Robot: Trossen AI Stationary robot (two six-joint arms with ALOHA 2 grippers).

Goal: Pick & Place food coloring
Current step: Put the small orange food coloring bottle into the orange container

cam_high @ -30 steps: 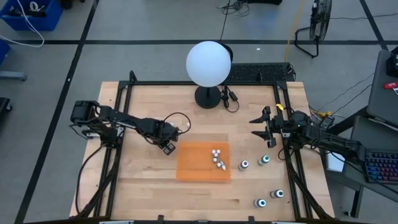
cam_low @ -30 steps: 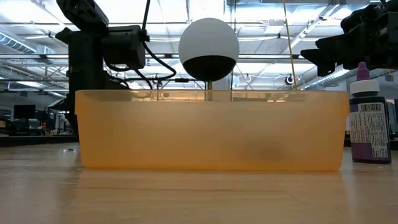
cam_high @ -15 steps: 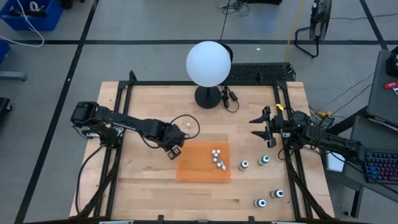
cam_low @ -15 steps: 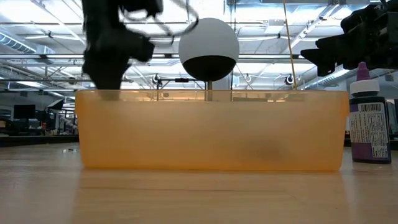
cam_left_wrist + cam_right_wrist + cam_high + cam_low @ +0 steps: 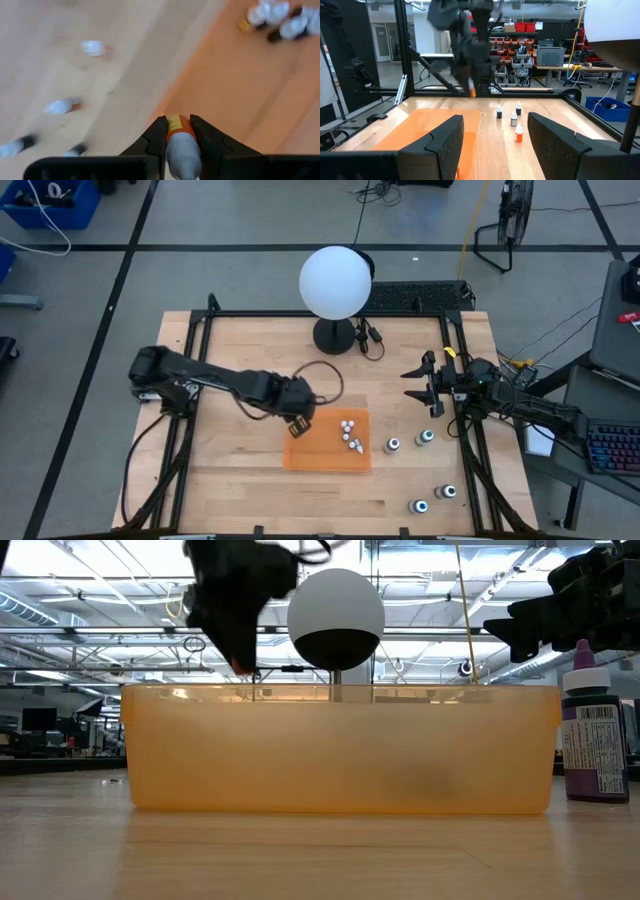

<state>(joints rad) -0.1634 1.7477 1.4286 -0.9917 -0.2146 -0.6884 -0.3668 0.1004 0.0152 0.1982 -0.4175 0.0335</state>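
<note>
Food coloring bottle (image 5: 178,137), orange-labelled with grey cap, pinched in left claw (image 5: 178,136).

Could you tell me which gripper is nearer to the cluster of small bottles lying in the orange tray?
The left. The left gripper, shut on an orange bottle, hangs over the orange tray near the cluster of small bottles. The right gripper, open, waits off the tray.

the left gripper (image 5: 299,423) hangs over the far-left corner of the shallow orange plastic tray (image 5: 310,452), small white-capped bottles (image 5: 349,435) clustered in it off to its right.
</note>
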